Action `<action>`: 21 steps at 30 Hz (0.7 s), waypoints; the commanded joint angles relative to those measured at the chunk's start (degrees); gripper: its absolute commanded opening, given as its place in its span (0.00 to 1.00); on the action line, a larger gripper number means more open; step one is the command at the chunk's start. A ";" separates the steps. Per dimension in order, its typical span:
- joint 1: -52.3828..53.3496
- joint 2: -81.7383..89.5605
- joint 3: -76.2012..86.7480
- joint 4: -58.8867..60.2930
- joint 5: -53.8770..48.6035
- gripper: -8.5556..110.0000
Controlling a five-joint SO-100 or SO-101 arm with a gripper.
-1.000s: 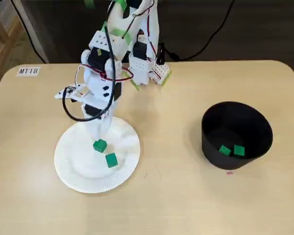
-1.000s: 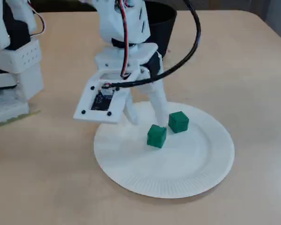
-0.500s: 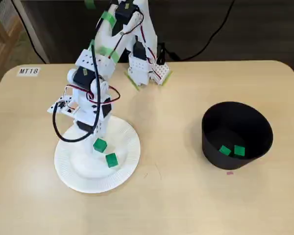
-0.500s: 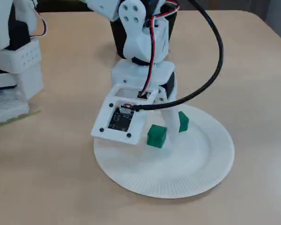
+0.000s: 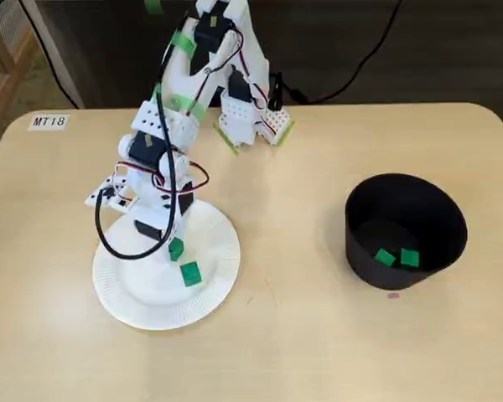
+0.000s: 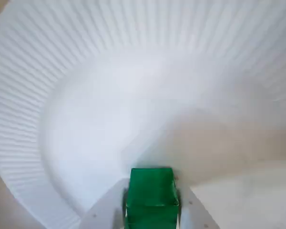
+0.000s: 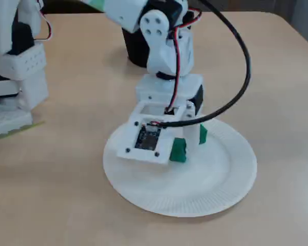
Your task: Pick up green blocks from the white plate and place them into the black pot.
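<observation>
**Fixed view from above.** Shows the arm [image 5: 163,126] folded forward and down from its base at the far edge of the worktop [image 5: 302,343]. Shows the hand [image 5: 175,249] lowered onto the white plate [image 5: 126,293] and pointing steeply downward. Places a green block [image 5: 176,249] right at the fingertips, near the middle of the white plate. Places a second green block [image 5: 190,274] just beside it on the nearer side, apart from the hand. Sets the black pot [image 5: 365,251] well apart on the right, with two more green blocks [image 5: 385,257] on its floor.

**Wrist view.** Looks along the hand [image 6: 151,193] onto the ribbed white plate [image 6: 86,95]. Frames the green block [image 6: 151,198] at the bottom edge, squarely between the two white fingers [image 6: 105,212]. Shows the hand closed narrowly on the green block, touching it on both sides.

**Other fixed view, low and from the side.** Shows the wrist nearly upright over the white plate [image 7: 215,189]. Shows the camera mount [image 7: 146,141] tilted toward the viewer and partly hiding the hand [image 7: 180,148]. Places the gripped green block [image 7: 177,152] low at the surface of the white plate, half behind that mount. Places the second green block [image 7: 201,133] just beyond one finger, near but not held. Shows the black pot [image 7: 136,51] behind the arm, mostly hidden.
</observation>
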 commanded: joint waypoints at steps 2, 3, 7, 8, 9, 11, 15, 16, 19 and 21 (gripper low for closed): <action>-0.88 13.01 -2.02 -4.75 1.05 0.05; -1.32 16.44 -1.85 -6.33 1.58 0.05; -9.32 28.21 -0.62 -11.16 2.20 0.05; -12.74 30.67 -0.26 -11.69 2.72 0.05; -16.35 33.13 0.53 -12.57 3.60 0.05; -23.82 38.32 2.99 -15.29 6.15 0.05; -38.41 48.08 11.60 -25.66 8.96 0.05; -41.40 50.27 14.06 -27.69 8.79 0.05; -48.08 57.66 24.61 -33.84 8.53 0.05; -51.68 62.49 33.13 -39.90 8.70 0.05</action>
